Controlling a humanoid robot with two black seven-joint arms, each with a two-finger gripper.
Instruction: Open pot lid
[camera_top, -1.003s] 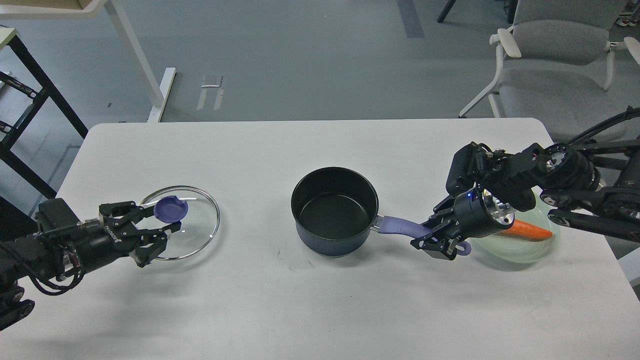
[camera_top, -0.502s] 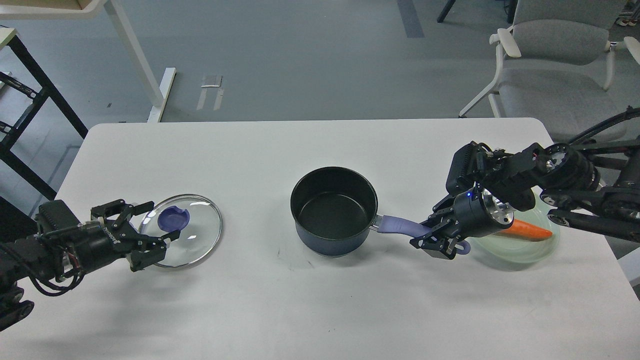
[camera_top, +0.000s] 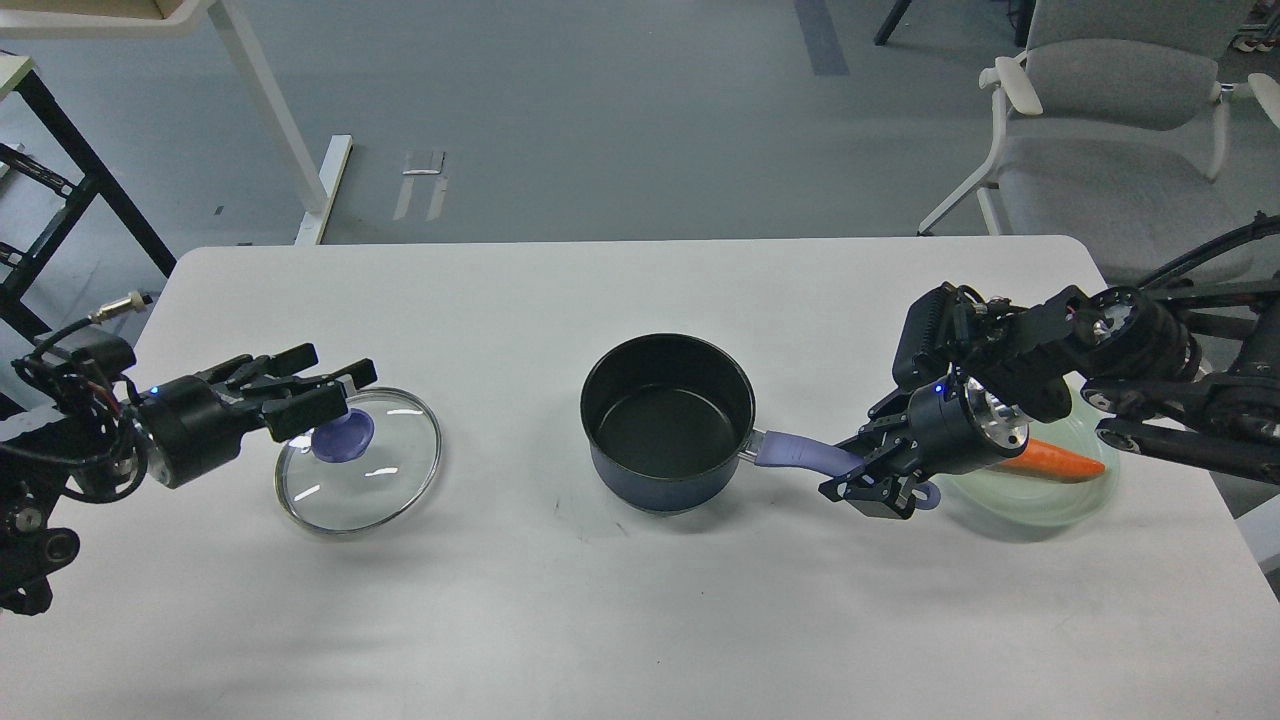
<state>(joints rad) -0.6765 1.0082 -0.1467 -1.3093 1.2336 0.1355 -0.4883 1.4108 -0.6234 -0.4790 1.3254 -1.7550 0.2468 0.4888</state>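
The dark navy pot (camera_top: 668, 425) stands uncovered in the middle of the white table (camera_top: 640, 290), its black inside showing. Its purple-blue handle (camera_top: 798, 455) points right. My right gripper (camera_top: 872, 485) is shut on the far end of that handle. The glass pot lid (camera_top: 372, 478) lies flat on the table at the left, purple-blue knob (camera_top: 345, 438) up. My left gripper (camera_top: 340, 368) hovers just above and behind the knob, fingers apart, holding nothing.
A pale green plate (camera_top: 1040, 500) with an orange carrot (camera_top: 1062, 463) sits at the right, partly under my right arm. A grey chair (camera_top: 1110, 120) stands beyond the table's far right corner. White table legs and a black frame stand at far left.
My left gripper let go of the lid knob, drew back, then rose and turned above the lid. The lid settled flat on the table. The right arm and pot stayed still.
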